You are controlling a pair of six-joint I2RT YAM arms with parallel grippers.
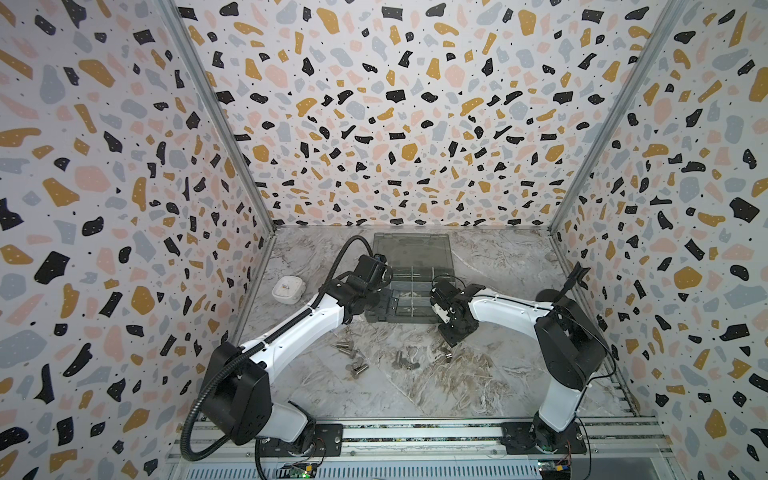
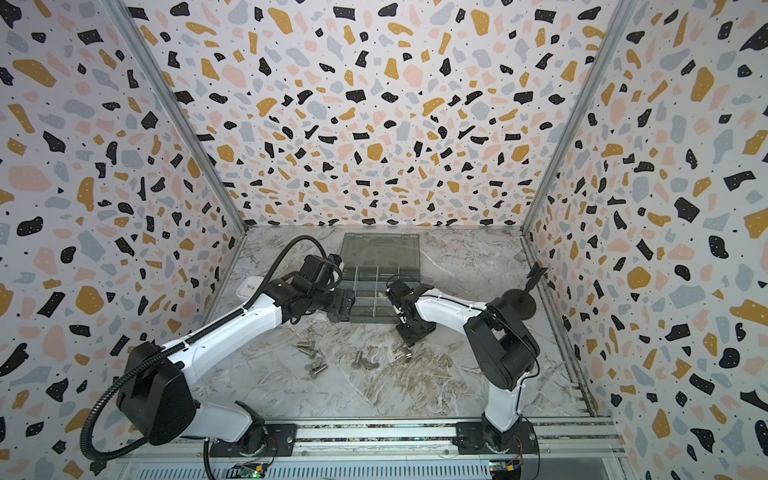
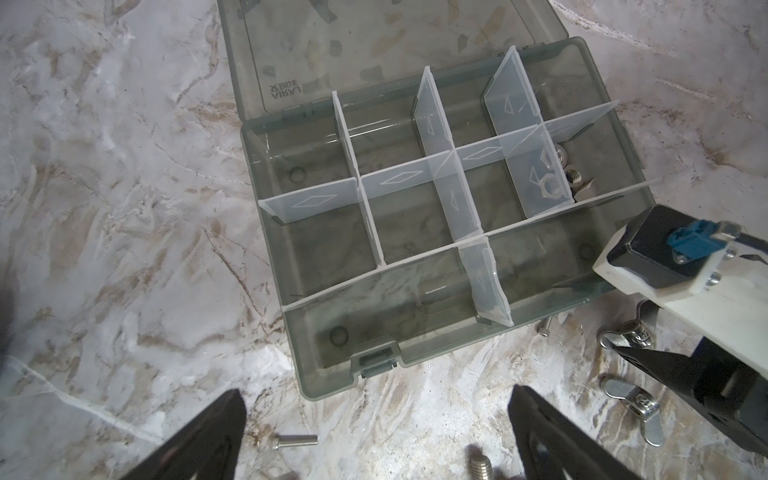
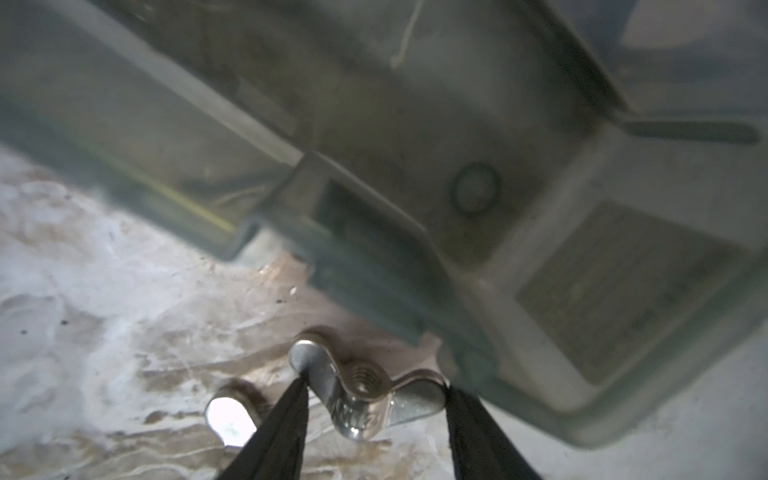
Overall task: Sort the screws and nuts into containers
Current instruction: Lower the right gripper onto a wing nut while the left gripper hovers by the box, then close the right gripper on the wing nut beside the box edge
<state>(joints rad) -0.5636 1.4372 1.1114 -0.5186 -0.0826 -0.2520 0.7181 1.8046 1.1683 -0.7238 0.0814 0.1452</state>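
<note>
The grey organiser box (image 1: 440, 277) (image 2: 409, 279) lies open at the table's back middle, with clear dividers forming the containers (image 3: 415, 232). One compartment holds a few nuts (image 3: 555, 183). Loose screws (image 1: 351, 357) (image 2: 311, 359) and nuts (image 1: 401, 360) (image 2: 362, 362) lie in front of the box. My right gripper (image 4: 376, 384) (image 1: 451, 332) is shut on a winged nut (image 4: 365, 390) by its wing tips, close to the box's front right corner. My left gripper (image 3: 376, 395) (image 1: 386, 303) hangs open and empty at the box's left end.
A white rounded case (image 1: 286, 289) sits at the left wall. In the left wrist view a screw (image 3: 295, 440), a threaded end (image 3: 482, 467) and a second winged nut (image 3: 636, 403) lie on the marble. A shiny nut (image 4: 230, 417) rests beside my right fingers.
</note>
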